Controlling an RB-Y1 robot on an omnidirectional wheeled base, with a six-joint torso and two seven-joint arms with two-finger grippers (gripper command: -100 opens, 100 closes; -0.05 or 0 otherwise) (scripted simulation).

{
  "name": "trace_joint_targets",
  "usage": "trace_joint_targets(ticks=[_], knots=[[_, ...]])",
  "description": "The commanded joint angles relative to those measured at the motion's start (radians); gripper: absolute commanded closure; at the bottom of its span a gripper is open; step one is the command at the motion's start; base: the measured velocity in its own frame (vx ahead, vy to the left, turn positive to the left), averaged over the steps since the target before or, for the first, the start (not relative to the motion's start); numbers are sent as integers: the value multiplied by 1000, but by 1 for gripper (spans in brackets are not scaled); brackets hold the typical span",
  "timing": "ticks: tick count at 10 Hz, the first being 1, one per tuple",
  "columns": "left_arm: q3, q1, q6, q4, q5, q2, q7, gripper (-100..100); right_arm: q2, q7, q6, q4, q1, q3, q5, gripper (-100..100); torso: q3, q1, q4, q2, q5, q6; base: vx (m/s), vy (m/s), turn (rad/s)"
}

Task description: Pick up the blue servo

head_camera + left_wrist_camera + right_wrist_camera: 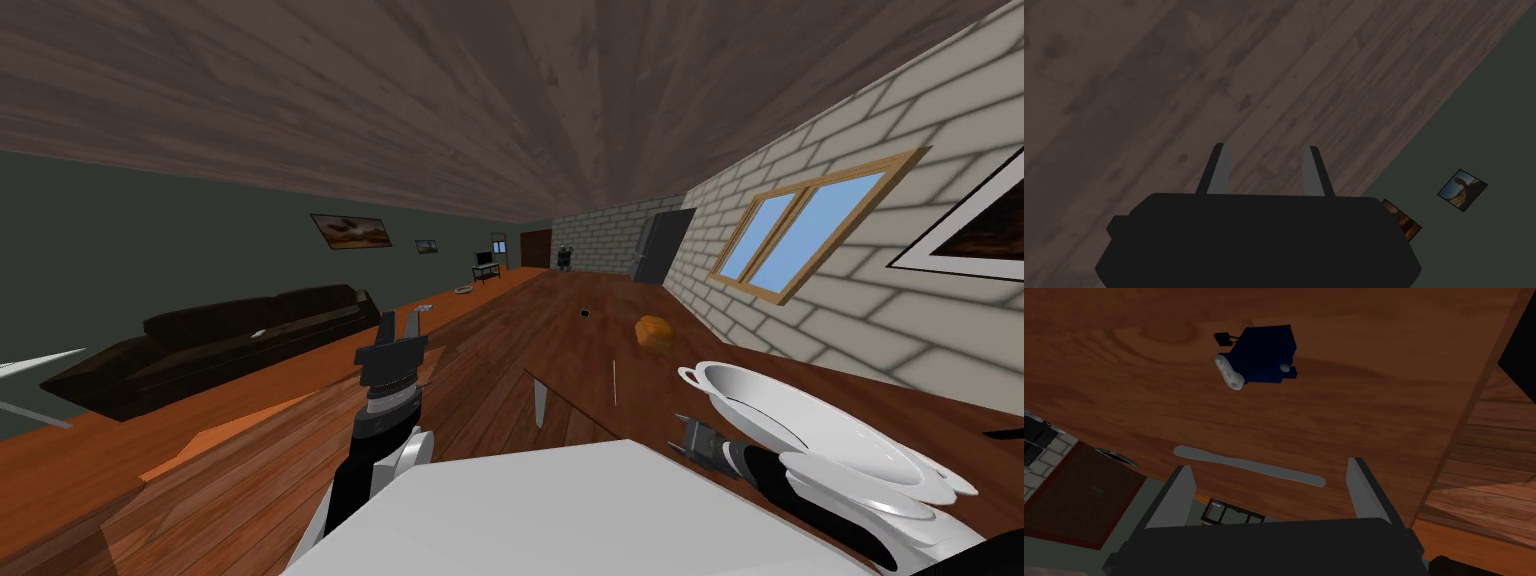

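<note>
**Status.** The approach is under way and the pickup is not yet done. The servo (1264, 355) lies on the tabletop (1149, 403), untouched and well apart from the tabletop edge that shows in the right wrist view. In the head view, a small dark item in the far middle of the tabletop is judged to be a different thing.

The right gripper (1271, 488) faces the servo from the near edge. Its jaws are wide apart and empty. A strip (1249, 466) lies on the tabletop between gripper and servo, apart from both.

Steps left, as judged:
1. Advance past the strip.
2. Bracket the servo body.
3. Close the jaws.
4. Lift.

The left gripper (400, 325) is raised near the left edge of the tabletop. Its jaws are apart with a narrower gap and hold nothing.

**Materials and shapes.**
- Servo: dark blue box body with flat matte faces, square corners and a small mounting tab.
- Horn (1230, 374): white and rounded, at one end of the servo. It is judged a poor grip surface; the flat parallel sides of the body are judged the better one.
- Connector (1222, 339): small, black and blocky, joined to the body by short wires.
- Tabletop: red-brown wood with visible grain and a smooth finish.
- Strip: thin, flat and light grey with rounded ends. What it is cannot be told.
- Bowls (760, 400): a smooth white stack at the right edge, just beside the right gripper.
- Lump (655, 332): orange-brown and rounded, near the far right edge.
</note>
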Motion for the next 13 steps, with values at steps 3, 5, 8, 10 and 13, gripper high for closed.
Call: trace_joint_targets(ticks=[3, 5, 8, 10, 13], knots=[[0, 0, 0, 0, 0, 0, 0, 0, -33, 20, 5, 83, 35, 43, 34, -100, 0, 0, 0, 0, 0, 0, 59, 8, 80], [0, 0, 0, 0, 0, 0, 0, 0, -38, 24, 5, 100, 41, 52, 40, -100, 0, 0, 0, 0, 0, 0, 40, 3, 38], [0, 0, 0, 0, 0, 0, 0, 0, -53, 8, 10, 102, 40, 74, 45, 0, 1, 0, 0, 2, 0, 0, 15, 1, 27], [0, 0, 0, 0, 0, 0, 0, 0, -7, 22, 35, 123, 26, 82, 52, -100, 1, -2, 1, 3, -1, 0, 12, -45, 79], [0, 0, 0, 0, 0, 0, 0, 0, 6, 28, 33, 139, 16, 82, 54, 100, 1, -2, 1, 3, -1, 0, 7, -33, 27]])
